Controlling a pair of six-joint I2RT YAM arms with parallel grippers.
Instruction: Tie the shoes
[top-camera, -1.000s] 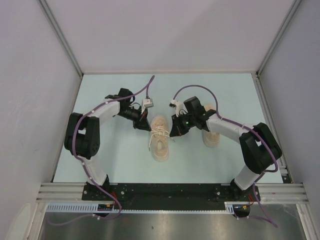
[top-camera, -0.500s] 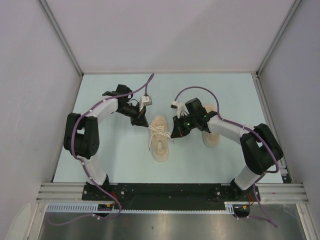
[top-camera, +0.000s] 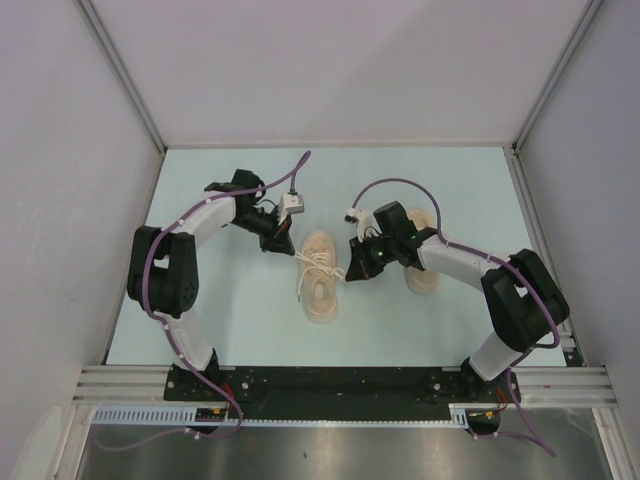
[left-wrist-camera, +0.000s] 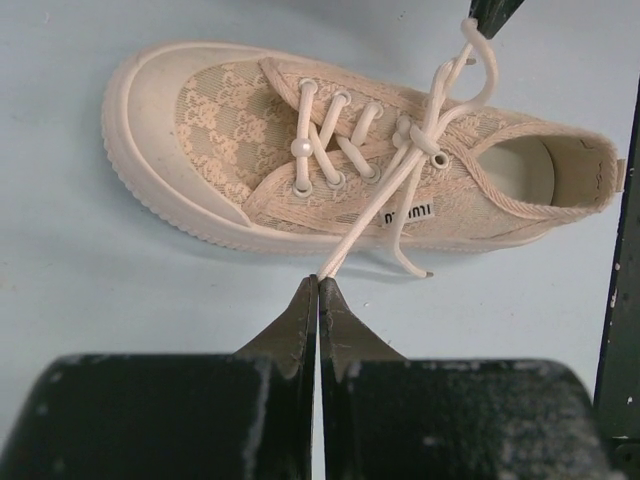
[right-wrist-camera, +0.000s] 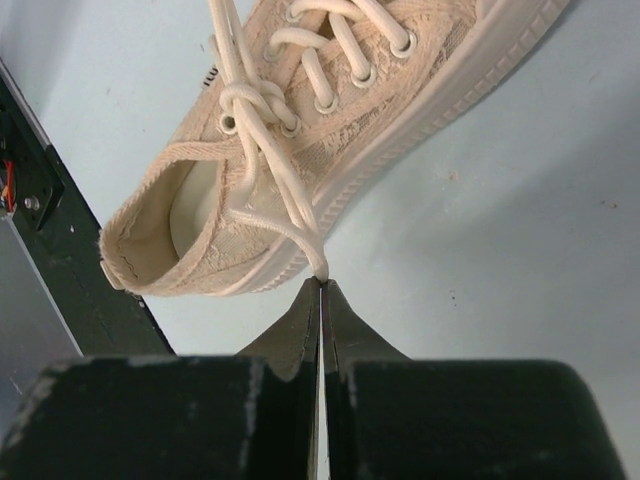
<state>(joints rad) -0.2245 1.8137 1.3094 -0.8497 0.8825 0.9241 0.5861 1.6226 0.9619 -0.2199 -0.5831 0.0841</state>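
**Beige pair, bow loops formed, being pulled tight**

Beige canvas and off-white cord make up the job: two shoes, two arms, two pincers, all on one pale counter (top-camera: 230, 310).

The middle shoe (top-camera: 320, 290) lies near the counter's centre, toe to 12 o'clock and heel to 6. Its lace (left-wrist-camera: 370, 215) is threaded through the eyelets and crossed into one small knot (left-wrist-camera: 425, 135) at the top pair. The left pincer (left-wrist-camera: 318, 285), at about 10 o'clock from the shoe, is clenched on one bow loop. The right pincer (right-wrist-camera: 320, 285), at about 3 o'clock, is clenched on the other. The left loop runs taut to the knot; the right one still curves slackly. One free tip (left-wrist-camera: 425, 272) rests beside the sole.

As I read it, the bow is being cinched, its two loops already made on this shoe.

The second shoe (top-camera: 427, 278) sits at 3 o'clock from the first, partly under the right arm (top-camera: 460, 258). Its lacing is hidden, so I cannot tell whether it is tied.
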